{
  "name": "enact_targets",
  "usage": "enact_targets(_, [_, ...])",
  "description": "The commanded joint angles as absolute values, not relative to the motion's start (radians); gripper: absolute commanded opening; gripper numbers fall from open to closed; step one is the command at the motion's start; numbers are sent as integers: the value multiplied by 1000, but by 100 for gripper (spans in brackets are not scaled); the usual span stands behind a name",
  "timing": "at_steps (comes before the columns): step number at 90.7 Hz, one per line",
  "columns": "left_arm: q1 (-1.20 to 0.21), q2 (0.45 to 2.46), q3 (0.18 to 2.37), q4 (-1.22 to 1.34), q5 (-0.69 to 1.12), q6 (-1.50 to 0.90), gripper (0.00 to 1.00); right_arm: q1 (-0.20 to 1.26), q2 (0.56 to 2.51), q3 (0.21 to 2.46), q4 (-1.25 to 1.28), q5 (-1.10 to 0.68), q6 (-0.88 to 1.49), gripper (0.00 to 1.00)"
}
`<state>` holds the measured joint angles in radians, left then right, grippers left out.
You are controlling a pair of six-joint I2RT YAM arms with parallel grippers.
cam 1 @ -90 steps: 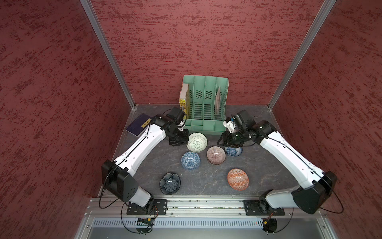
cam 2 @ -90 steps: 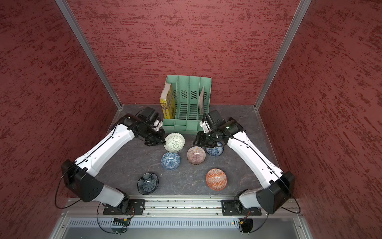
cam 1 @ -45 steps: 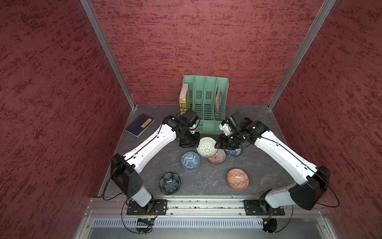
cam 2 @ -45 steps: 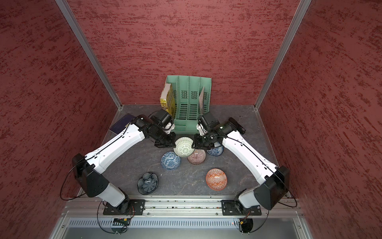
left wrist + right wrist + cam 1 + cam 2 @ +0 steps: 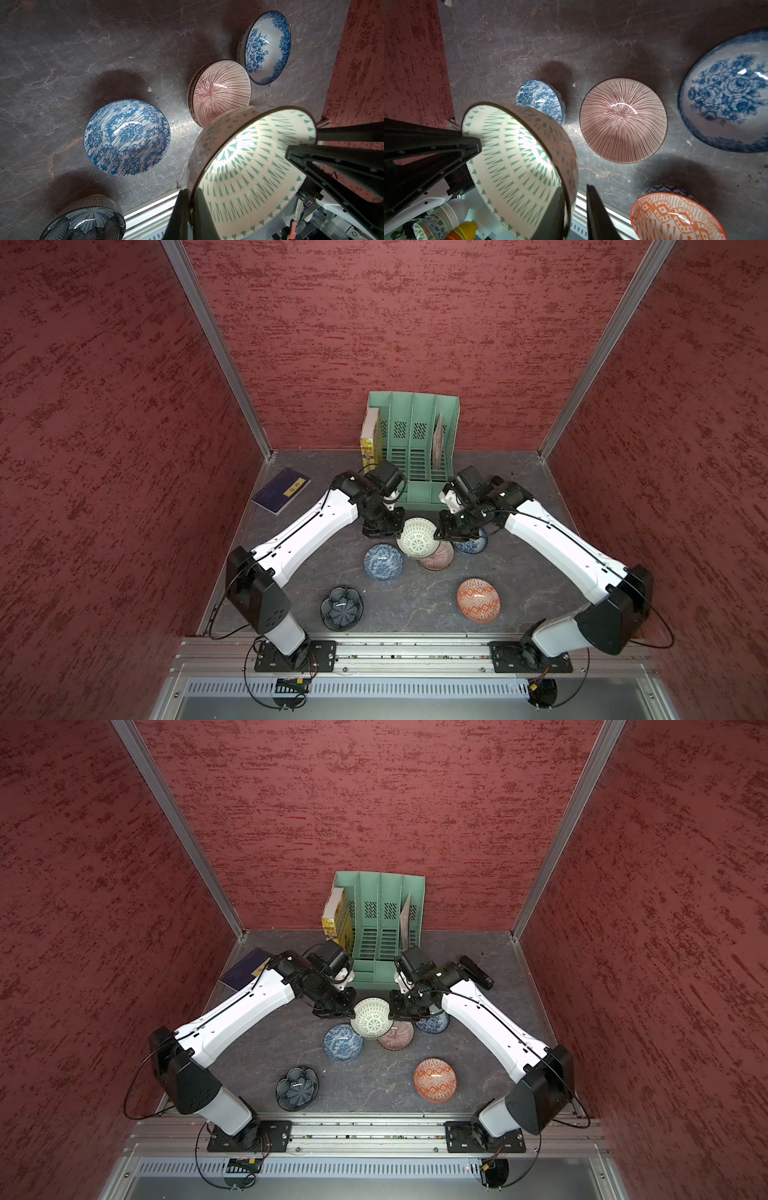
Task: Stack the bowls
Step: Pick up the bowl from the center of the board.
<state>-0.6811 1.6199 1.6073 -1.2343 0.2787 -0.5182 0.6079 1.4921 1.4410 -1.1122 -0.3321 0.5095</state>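
2 pincers meet on the white lattice bowl (image 5: 417, 540), raised off the bench (image 5: 415, 608) and partly over the pink-striped bowl (image 5: 441, 560) below. My left pincer (image 5: 396, 532) is clamped on its rim; my right pincer (image 5: 437, 534) straddles the opposite rim, narrowly open, not yet gripping. Both arms reach it equally.

Even overhead light is seen in both top views; soft shadows are thrown on the table (image 5: 62, 52); glare is caught on the pink-striped bowl (image 5: 220, 91); the white lattice bowl (image 5: 249, 166), near the lens, is blurred and stretched.
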Motion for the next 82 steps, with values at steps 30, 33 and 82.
enact_targets(30, [-690,1613,1622,-1199,285,-515,0,625,1503,1463,-1131,-305,504,0])
enact_targets(33, [-690,1610,1619,-1196,286,-513,0,626,1503,1464,-1131,-303,504,0])
enact_targets(82, [-427,1255,1255,-1052,342,-570,76,603,1527,1457,-1137,-262,470,0])
